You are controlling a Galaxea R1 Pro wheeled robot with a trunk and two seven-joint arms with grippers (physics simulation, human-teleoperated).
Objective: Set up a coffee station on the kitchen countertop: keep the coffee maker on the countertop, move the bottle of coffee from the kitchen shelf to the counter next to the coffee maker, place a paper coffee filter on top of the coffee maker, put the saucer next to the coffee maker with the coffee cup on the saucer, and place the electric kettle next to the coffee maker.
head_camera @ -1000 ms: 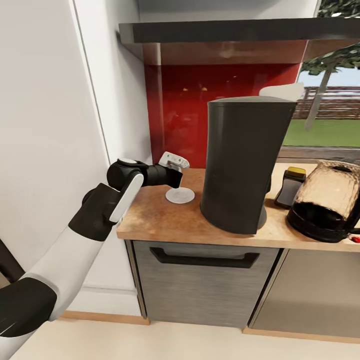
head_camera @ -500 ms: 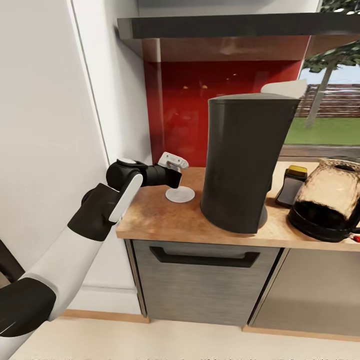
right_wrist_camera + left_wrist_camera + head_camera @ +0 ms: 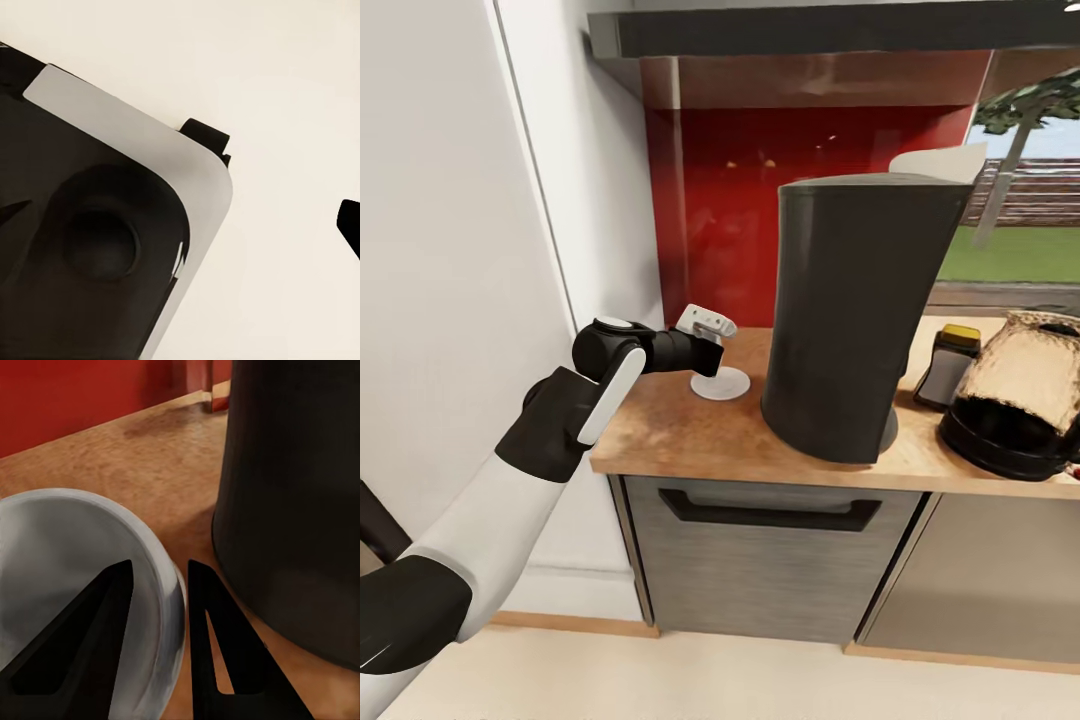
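Left gripper [image 3: 712, 352] at far left end of kitchen countertop [image 3: 680, 435], reaching in from the wall side, fingers pointing toward coffee maker. Saucer [image 3: 720, 383] flat on the wood, right at the fingertips. In left wrist view, one finger [image 3: 79, 641] over the plate's face, the other [image 3: 221, 649] outside the rim on the coffee maker side, so rim edge sits in the gap; narrow spread, open above the saucer, not holding it. No long axis to speak of: round plate, already released. Key relation: saucer between fingers and coffee maker [image 3: 855, 320], just beside its base, small gap of bare wood between. Judging placement basically done; next call likely retreat back along the approach line, away from the machine, without dragging the plate. Risk: outer finger close to the black body, little room for opening wide. Further right: white flap poking above coffee maker top at its back edge, can't identify. Bottle of coffee [image 3: 948, 365] on counter just right of the machine, then electric kettle [image 3: 1020, 400] beside that. Kitchen shelf [image 3: 800, 35] overhead. Coffee cup not spotted. Right gripper: wrist view gives robot body and pale floor, one dark tip at the edge, open or closed can't tell. Left arm clearly the one on this job.
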